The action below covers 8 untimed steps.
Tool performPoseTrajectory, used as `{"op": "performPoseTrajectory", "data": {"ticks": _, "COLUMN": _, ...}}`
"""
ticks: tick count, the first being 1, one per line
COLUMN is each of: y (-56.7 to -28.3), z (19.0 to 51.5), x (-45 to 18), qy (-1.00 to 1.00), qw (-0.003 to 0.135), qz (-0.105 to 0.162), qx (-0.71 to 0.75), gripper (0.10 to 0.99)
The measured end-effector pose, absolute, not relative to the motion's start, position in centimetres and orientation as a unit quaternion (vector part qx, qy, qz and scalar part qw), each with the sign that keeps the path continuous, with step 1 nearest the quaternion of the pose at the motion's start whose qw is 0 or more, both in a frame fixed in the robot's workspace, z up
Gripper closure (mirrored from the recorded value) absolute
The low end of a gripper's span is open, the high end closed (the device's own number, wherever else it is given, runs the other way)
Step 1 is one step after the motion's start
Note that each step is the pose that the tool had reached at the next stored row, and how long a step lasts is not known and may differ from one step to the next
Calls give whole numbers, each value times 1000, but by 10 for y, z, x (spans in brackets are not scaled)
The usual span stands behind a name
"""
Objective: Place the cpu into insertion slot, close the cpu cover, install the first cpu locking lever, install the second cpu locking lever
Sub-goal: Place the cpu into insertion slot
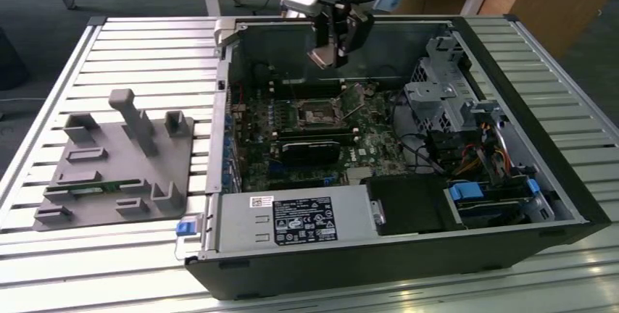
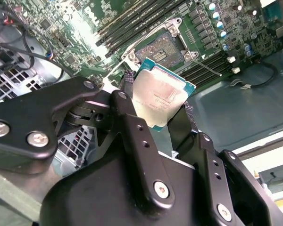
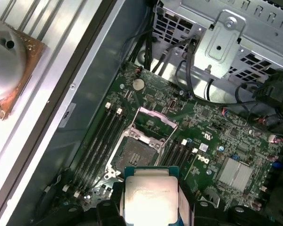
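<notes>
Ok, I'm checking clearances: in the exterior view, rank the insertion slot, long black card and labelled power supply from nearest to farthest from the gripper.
1. insertion slot, mid-board, closest to the gripper holding the cpu.
2. long black card, past the slot, toward the camera.
3. labelled power supply, at the case's camera-side edge.

Exterior view: even, diffuse light from above. Slatted table [image 1: 145, 45] bright, no hard shadows. Computer case [image 1: 387, 255] interior under claw [image 1: 329, 56] dim and shadowed.
Second wrist view: cpu [image 2: 161, 96] lid in claw washed pale by glare. Motherboard [image 2: 61, 28] beyond claw bright, teal cast. Claw body near-black, soft sheen.
First wrist view: darker overall. Raised cpu cover [image 3: 153, 113] ahead of claw glints pinkish.
</notes>
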<state>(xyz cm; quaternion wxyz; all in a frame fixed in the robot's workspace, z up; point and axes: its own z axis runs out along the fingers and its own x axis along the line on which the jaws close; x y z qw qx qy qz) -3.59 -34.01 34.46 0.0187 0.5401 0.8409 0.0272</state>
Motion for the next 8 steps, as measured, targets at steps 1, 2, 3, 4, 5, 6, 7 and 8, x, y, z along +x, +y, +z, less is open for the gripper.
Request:
{"op": "performPoseTrajectory", "data": {"ticks": 1, "y": -340, "z": 344, "x": -36, "qy": 838, "qw": 19, "qz": 27, "qx": 544, "gripper": 545}}
{"op": "performPoseTrajectory", "data": {"ticks": 2, "y": -340, "z": 344, "x": -36, "qy": 835, "qw": 19, "qz": 27, "qx": 549, "gripper": 545}}
{"op": "performPoseTrajectory", "data": {"ticks": 3, "y": -340, "z": 344, "x": -36, "qy": 832, "qw": 19, "qz": 26, "qx": 553, "gripper": 545}}
{"op": "performPoseTrajectory", "data": {"ticks": 4, "y": -340, "z": 343, "x": -36, "qy": 830, "qw": 19, "qz": 26, "qx": 557, "gripper": 545}}
{"op": "performPoseTrajectory", "data": {"ticks": 5, "y": -340, "z": 343, "x": -36, "qy": 827, "qw": 19, "qz": 26, "qx": 561, "gripper": 545}}
{"op": "performPoseTrajectory", "data": {"ticks": 6, "y": -340, "z": 342, "x": -36, "qy": 826, "qw": 19, "qz": 26, "qx": 563, "gripper": 545}}
{"op": "performPoseTrajectory", "data": {"ticks": 7, "y": -340, "z": 341, "x": -36, "qy": 825, "qw": 20, "qz": 26, "qx": 564, "gripper": 545}}
{"op": "performPoseTrajectory", "data": {"ticks": 8, "y": -340, "z": 340, "x": -36, "qy": 824, "qw": 20, "qz": 25, "qx": 566, "gripper": 545}}
